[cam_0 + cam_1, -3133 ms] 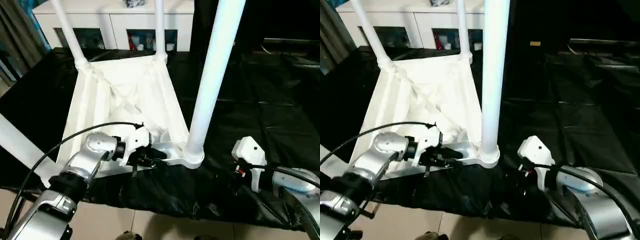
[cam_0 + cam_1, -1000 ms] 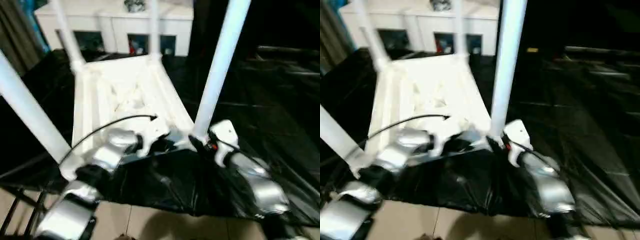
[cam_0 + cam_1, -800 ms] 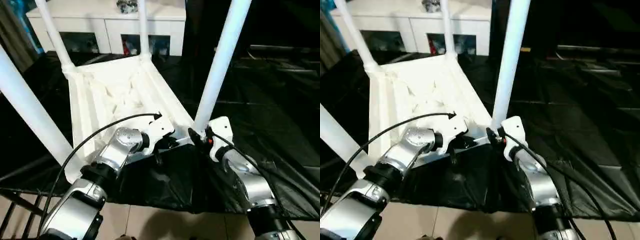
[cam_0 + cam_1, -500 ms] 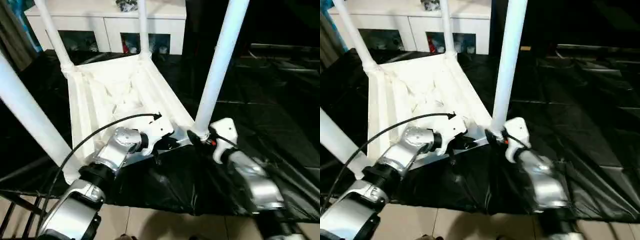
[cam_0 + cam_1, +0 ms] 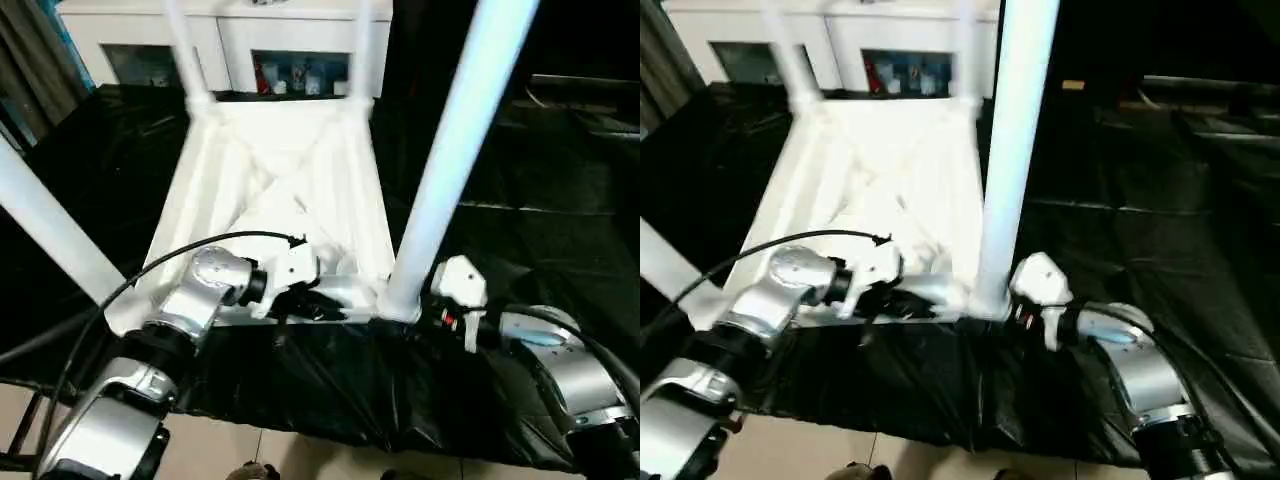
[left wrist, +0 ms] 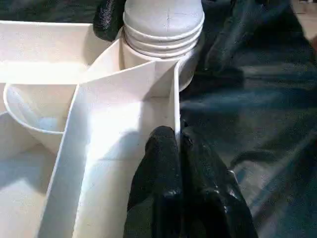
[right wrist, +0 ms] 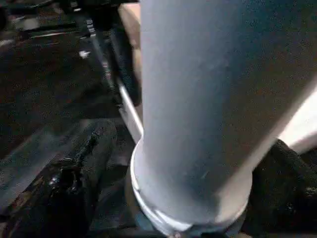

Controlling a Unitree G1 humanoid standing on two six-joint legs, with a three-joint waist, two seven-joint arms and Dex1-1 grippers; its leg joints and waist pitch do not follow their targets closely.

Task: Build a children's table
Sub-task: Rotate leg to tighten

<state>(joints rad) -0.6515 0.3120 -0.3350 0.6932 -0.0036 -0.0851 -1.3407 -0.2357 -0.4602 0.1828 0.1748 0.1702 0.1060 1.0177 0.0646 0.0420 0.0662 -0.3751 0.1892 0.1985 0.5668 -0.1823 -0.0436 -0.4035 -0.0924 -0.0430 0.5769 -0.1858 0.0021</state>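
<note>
Your right claw [image 7: 173, 198] has swung in from well apart to the near right leg [image 5: 450, 160], and its black fingers [image 7: 74, 173] now stand wide on either side of the leg's foot without clamping it. Your left claw [image 6: 171, 148] stays clenched on the near edge rib of the children's table [image 5: 290, 170], which lies upside down on the black-covered worktop [image 5: 520, 250] with its legs upright. Judged from this, the leg looks not yet fully screwed into the corner socket [image 6: 163, 29]; the build seems nearly done.
</note>
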